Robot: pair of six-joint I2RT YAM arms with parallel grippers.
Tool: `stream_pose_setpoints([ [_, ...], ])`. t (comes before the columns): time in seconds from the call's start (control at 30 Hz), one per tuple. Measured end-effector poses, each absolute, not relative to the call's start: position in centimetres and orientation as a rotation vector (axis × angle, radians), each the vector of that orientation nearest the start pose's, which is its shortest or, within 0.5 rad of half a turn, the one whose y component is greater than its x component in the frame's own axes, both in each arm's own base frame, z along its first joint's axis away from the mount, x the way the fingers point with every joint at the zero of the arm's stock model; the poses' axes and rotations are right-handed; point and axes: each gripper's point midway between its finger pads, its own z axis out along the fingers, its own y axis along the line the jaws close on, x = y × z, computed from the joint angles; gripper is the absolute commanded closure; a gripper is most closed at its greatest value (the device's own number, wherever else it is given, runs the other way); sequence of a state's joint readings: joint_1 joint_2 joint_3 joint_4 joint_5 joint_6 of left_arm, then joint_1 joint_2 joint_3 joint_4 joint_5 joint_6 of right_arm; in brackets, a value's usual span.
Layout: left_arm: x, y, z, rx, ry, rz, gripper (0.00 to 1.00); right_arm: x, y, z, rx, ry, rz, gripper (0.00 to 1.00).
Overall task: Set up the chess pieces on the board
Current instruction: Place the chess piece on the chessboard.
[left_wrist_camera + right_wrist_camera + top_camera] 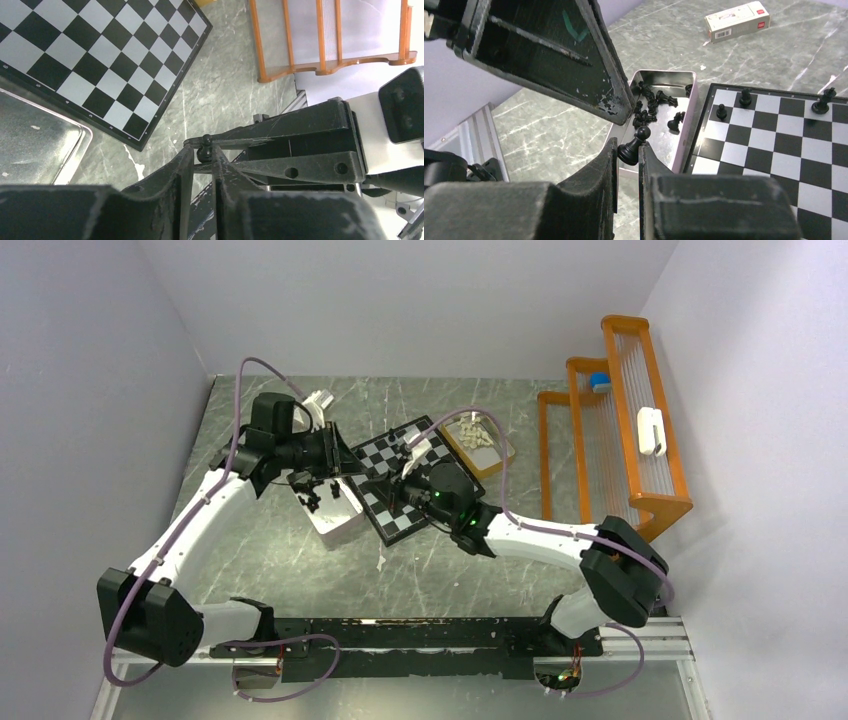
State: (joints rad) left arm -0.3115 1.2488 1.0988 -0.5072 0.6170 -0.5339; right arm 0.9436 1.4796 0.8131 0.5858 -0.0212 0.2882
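The right gripper (pixel 628 150) clamps a black pawn (pixel 634 144) near the board (pixel 774 135)

Board: flat square chessboard (pixel 385 455), black and pale grey-white checks, thin dark rim.
Pawn: small black pawn (pixel 634 146), plain black.
Tin: rectangular metal tin (pixel 666 75), silvery, holding black chessmen (pixel 651 105).
Tray: shallow tan tray (pixel 500 464) at the board's 2 o'clock, cream-white chessmen (pixel 477 433) inside.
Table: stone tabletop (pixel 300 570), grey-green with white veins.
Rack: slatted wooden rack (pixel 655 505), orange.

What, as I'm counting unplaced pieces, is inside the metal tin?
Loose black chessmen lie in the tin; the left gripper hides one side, the right gripper its near end.
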Motion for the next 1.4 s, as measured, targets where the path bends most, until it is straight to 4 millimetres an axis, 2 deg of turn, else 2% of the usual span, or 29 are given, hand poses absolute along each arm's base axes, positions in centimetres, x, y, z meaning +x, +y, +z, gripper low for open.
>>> stream_pose_setpoints([
  [0.23, 27.2, -21.5, 24.1, 0.173, 2.319, -1.141, 0.65, 25.7, 38.3, 21.5, -0.664, 1.564, 0.917, 1.0],
  [0.4, 26.9, -21.7, 24.2, 0.244, 2.326, -1.153, 0.65, 25.1, 38.4, 22.2, -0.72, 1.5, 0.921, 1.0],
  [0.57, 26.3, -21.8, 23.3, 0.296, 2.363, -1.17, 0.62, 24.5, 38.3, 22.1, -0.769, 1.464, 0.917, 1.0],
  [0.8, 25.5, -22.2, 23.6, 0.354, 2.351, -1.219, 0.63, 24.2, 38.4, 22.2, -0.815, 1.432, 0.914, 1.0],
  [1.07, 24.9, -22.9, 23.2, 0.413, 2.363, -1.27, 0.74, 23.9, 38.6, 22.2, -0.846, 1.42, 0.918, 1.0],
  [1.2, 24.8, -23.0, 23.1, 0.423, 2.363, -1.275, 0.83, 23.8, 38.6, 21.9, -0.861, 1.424, 0.916, 1.0],
  [1.3, 24.6, -23.0, 23.1, 0.429, 2.365, -1.278, 0.94, 23.7, 38.6, 21.7, -0.87, 1.426, 0.916, 1.0],
  [1.37, 24.6, -23.0, 23.1, 0.431, 2.365, -1.28, 0.95, 23.7, 38.6, 21.7, -0.872, 1.426, 0.917, 1.0],
  [1.4, 24.6, -23.0, 23.1, 0.432, 2.364, -1.281, 0.95, 23.7, 38.6, 21.7, -0.873, 1.427, 0.916, 0.96],
])
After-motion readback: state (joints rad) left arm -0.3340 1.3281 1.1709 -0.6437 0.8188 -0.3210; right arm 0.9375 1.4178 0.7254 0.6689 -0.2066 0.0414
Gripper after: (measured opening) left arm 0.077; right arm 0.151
